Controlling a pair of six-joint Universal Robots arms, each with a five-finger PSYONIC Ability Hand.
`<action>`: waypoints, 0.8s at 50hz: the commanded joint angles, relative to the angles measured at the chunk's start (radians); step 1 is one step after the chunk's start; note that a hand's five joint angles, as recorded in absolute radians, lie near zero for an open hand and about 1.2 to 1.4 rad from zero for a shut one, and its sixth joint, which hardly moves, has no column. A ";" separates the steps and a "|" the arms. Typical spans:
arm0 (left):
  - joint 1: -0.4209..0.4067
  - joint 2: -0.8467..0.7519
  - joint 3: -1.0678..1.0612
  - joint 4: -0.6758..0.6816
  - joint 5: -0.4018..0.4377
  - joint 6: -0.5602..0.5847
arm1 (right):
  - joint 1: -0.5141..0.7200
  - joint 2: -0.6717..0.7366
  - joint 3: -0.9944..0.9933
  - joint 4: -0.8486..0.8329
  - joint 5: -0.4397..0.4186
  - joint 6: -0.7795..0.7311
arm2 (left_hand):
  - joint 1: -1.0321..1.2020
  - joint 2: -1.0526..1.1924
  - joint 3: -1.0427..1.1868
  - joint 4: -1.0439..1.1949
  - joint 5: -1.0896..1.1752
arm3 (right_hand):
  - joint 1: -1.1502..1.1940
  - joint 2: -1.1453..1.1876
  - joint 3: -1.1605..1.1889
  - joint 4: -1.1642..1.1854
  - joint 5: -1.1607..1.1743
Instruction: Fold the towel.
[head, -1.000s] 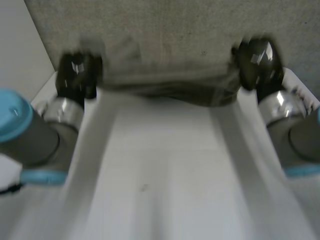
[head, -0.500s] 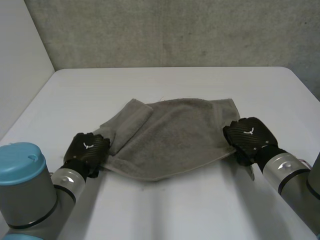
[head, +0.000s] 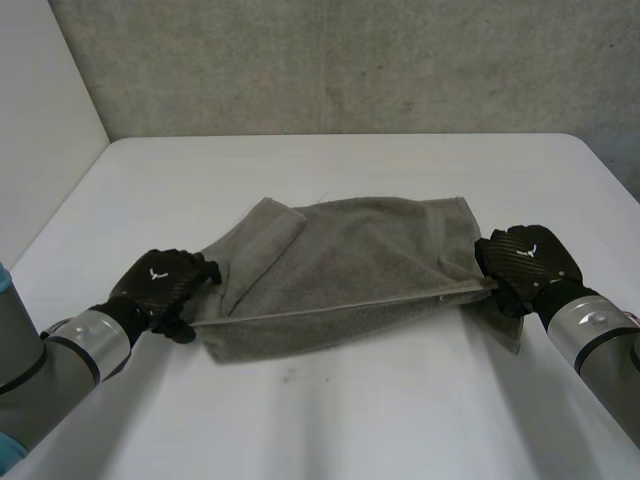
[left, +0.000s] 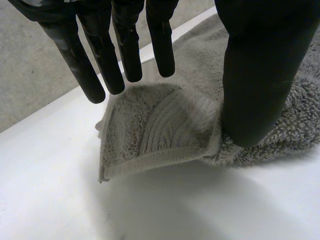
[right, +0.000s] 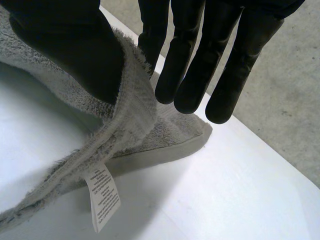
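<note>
**A:** Where does the towel lie?

**B:** The towel (head: 350, 255) lies mid-table (head: 350, 420), long axis running nine to three, with a flap (head: 262, 245) doubled over at its ten o'clock corner. Its near hem (head: 330, 311) is drawn in a straight line between the hands.

**A:** And the hands?

**B:** The left hand (head: 160, 285) is at the towel's eight o'clock corner and the right hand (head: 528, 262) at its three o'clock end. Neither is nearer; each has its own end.

**A:** Fingers?

**B:** On the left, the fingers (left: 120, 55) are straight and spread, clear of the cloth, while the thumb (left: 255, 75) presses on the corner. On the right, the outer fingers (right: 230, 60) are splayed too. The hem is draped over the thumb (right: 75, 45), with the label (right: 102, 195) hanging beneath. I see thumb and forefinger pinch the hem.

**A:** Next move?

**B:** I'd judge the left hand needs a firm hold on that near hem before both carry it toward twelve o'clock.
</note>
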 joint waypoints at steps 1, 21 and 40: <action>0.020 -0.039 0.013 0.006 0.007 0.002 | -0.001 0.002 0.001 0.001 -0.004 0.014 | 0.099 0.107 0.103 0.108 0.109 | 0.421 0.213 0.208 0.202 0.236; 0.014 0.020 -0.048 0.013 0.002 0.001 | -0.005 -0.001 -0.009 0.002 0.021 0.012 | 0.882 0.890 0.887 0.891 0.892 | 0.421 0.213 0.208 0.202 0.236; 0.009 0.620 0.182 -0.213 -0.124 -0.009 | 0.001 -0.354 -0.462 0.528 0.064 0.006 | 0.882 0.890 0.887 0.891 0.892 | 0.421 0.213 0.208 0.202 0.236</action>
